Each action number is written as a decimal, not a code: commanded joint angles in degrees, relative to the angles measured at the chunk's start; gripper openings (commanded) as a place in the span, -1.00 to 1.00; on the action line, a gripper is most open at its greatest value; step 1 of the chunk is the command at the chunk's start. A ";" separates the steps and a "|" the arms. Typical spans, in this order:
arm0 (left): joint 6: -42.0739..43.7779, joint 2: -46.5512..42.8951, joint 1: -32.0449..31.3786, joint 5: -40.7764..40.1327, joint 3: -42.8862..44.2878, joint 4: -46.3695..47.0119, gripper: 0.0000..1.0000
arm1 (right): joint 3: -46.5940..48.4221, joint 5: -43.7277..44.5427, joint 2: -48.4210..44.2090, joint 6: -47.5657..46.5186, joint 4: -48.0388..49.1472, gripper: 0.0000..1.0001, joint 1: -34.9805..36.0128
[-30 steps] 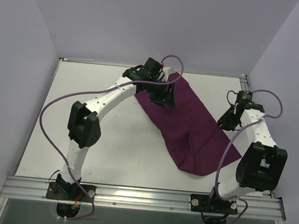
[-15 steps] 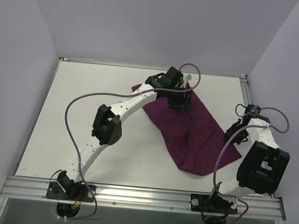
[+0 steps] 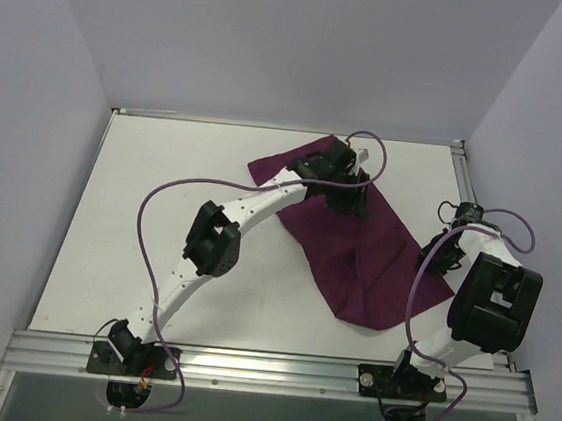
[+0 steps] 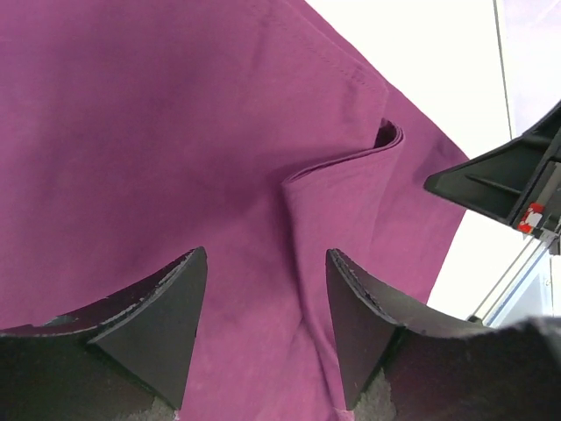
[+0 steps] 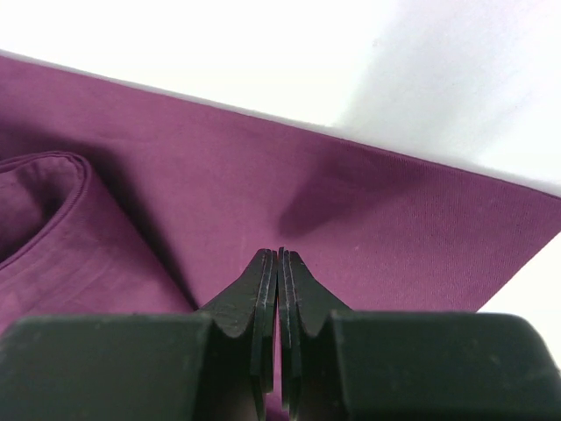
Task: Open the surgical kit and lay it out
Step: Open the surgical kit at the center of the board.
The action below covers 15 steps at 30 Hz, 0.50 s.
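Observation:
The dark purple cloth wrap (image 3: 362, 254) lies on the white table (image 3: 160, 218), running from the far middle to the near right. It has a raised fold (image 4: 351, 167) and a rolled edge (image 5: 53, 197). My left gripper (image 3: 347, 199) hovers over the cloth's far part, open and empty, with bare cloth (image 4: 175, 132) between its fingers (image 4: 266, 254). My right gripper (image 3: 435, 259) is shut with nothing in it, just above the cloth (image 5: 394, 219) near its right edge (image 5: 278, 252). The steel tray and the ring-handled instruments are out of view.
White walls close in the table on the left, back and right. An aluminium rail (image 3: 264, 370) runs along the near edge. Purple cables (image 3: 162, 198) loop from both arms. A black part of the right arm (image 4: 500, 180) shows beyond the cloth in the left wrist view.
My left gripper has moved right along the cloth's far end, uncovering its far left corner. My right gripper has moved nearer, down to the cloth's right edge.

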 commanded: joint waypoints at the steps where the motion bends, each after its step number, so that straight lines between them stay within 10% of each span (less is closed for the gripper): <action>1: -1.04 1.05 -1.39 -0.21 2.00 6.17 0.30 | -0.48 1.63 0.63 -0.44 -0.69 -1.00 -0.16; 15: -4.64 5.18 -2.98 0.32 2.70 8.12 0.13 | -0.74 1.63 0.19 -0.27 -0.60 -1.00 -0.16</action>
